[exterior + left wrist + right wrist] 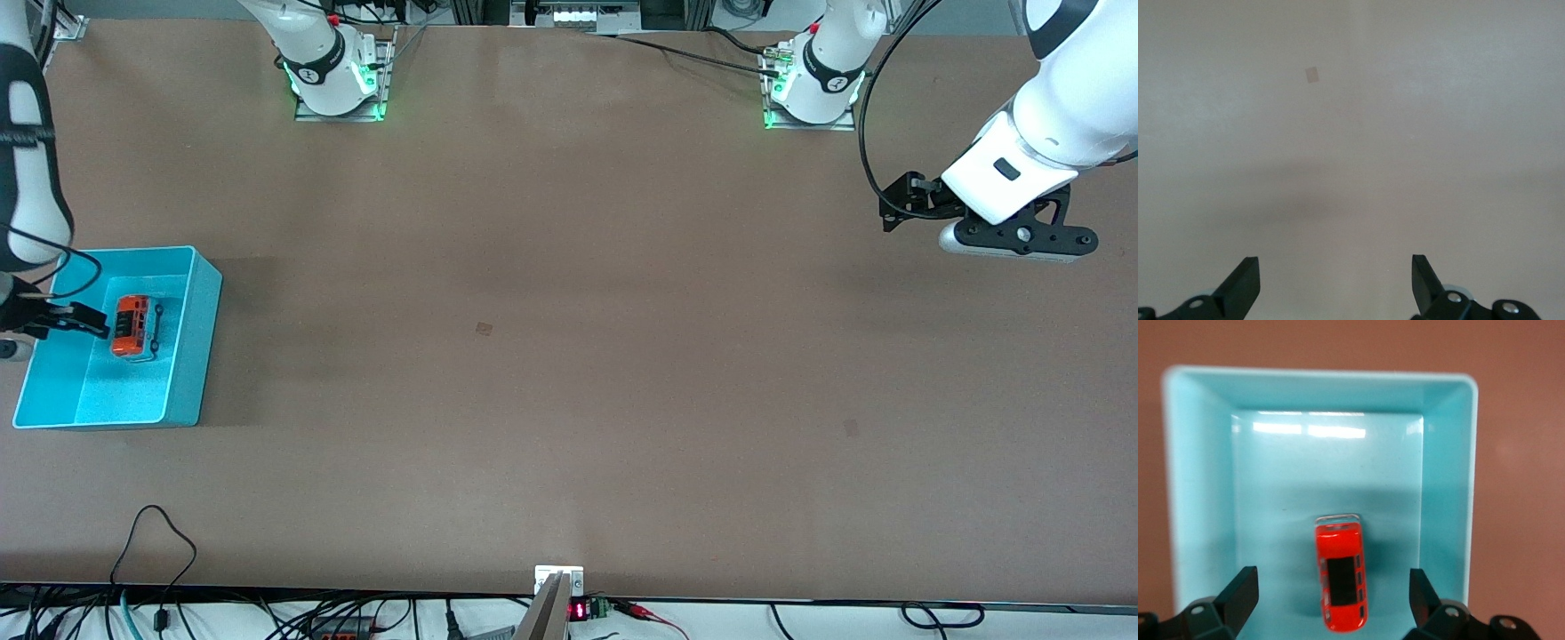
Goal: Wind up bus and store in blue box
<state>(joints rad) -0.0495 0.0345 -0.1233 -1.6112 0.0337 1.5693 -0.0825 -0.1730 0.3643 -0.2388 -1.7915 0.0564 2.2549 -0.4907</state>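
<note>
With bus (1342, 577) in blue box (1448, 487), right end effector (1331, 597) open.

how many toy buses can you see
1: the bus lies in the blue box at the right arm's end of the table, under the open right gripper.

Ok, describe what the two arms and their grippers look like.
Both arms have glossy white shells with black bands at the joints and round bases lit green. The left gripper is a black bracket with bolt holes under a white wrist block, a black cable looping up from it. The right gripper has two black wedge-shaped fingers on a black body with silver screws; a thin black cable trails beside it.
</note>
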